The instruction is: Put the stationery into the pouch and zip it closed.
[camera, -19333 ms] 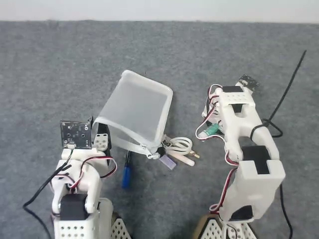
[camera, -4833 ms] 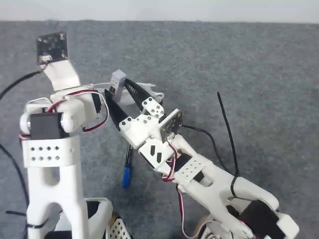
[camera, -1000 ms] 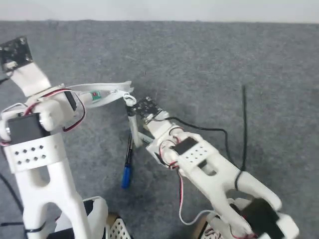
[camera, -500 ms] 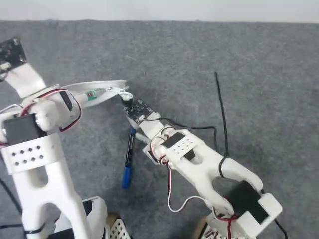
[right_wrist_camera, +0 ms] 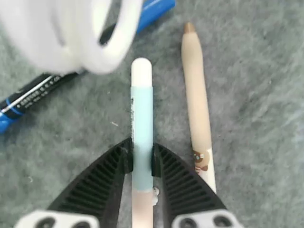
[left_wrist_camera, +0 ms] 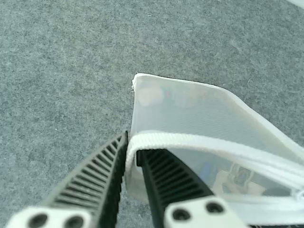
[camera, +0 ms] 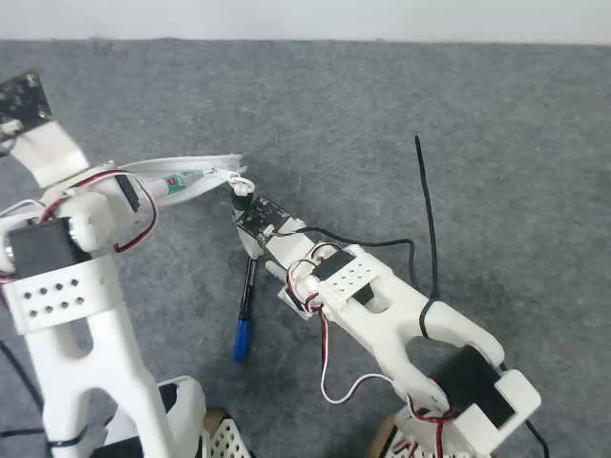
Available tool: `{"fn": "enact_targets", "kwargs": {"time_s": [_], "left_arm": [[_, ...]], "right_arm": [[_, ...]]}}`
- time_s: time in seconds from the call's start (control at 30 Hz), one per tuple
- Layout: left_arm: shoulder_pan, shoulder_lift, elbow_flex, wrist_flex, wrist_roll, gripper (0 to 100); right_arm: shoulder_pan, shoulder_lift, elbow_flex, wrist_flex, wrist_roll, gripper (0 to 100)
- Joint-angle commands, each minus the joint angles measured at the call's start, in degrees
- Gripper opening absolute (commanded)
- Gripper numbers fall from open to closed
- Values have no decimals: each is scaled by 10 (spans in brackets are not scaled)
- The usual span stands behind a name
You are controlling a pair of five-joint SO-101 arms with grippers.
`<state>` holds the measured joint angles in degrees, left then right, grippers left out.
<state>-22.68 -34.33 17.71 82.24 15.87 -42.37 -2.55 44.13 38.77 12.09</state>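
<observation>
My left gripper [left_wrist_camera: 132, 159] is shut on the zipped rim of the translucent white pouch [left_wrist_camera: 199, 114] and holds it off the grey carpet; in the high view the pouch [camera: 196, 181] hangs flat from the left arm. My right gripper [right_wrist_camera: 141, 151] is shut on a pale blue and white pen [right_wrist_camera: 141, 118] lying on the carpet. A beige pen [right_wrist_camera: 197, 104] lies parallel beside it, untouched. A blue and black pen [right_wrist_camera: 42, 97] lies at an angle nearby, and in the high view this blue pen [camera: 244, 307] is below the right gripper [camera: 248, 218]. A blurred white loop [right_wrist_camera: 95, 33] hangs over the pens.
A black cable [camera: 427, 215] runs along the right arm and sticks up over the carpet. The left arm's white base [camera: 72, 315] stands at the near left. Open grey carpet [camera: 430, 105] stretches to the far right.
The right arm has swung and drawn slightly nearer, bringing its gripper down by the pens under the pouch's end. The left arm and pouch have risen and shifted a little.
</observation>
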Motion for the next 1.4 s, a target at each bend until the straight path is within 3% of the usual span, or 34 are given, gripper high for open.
{"fn": "enact_targets", "kwargs": {"time_s": [0.0,0.27,0.93,1.37], "left_arm": [[-4,4,-12,-21,7,10],[-4,4,-12,-21,7,10],[-4,4,-12,-21,7,10],[-4,4,-12,-21,7,10]], "right_arm": [[2,-13,-11,33,11,6],[0,-61,-11,143,46,10],[-31,-1,-19,147,49,6],[-32,-222,4,272,44,6]]}}
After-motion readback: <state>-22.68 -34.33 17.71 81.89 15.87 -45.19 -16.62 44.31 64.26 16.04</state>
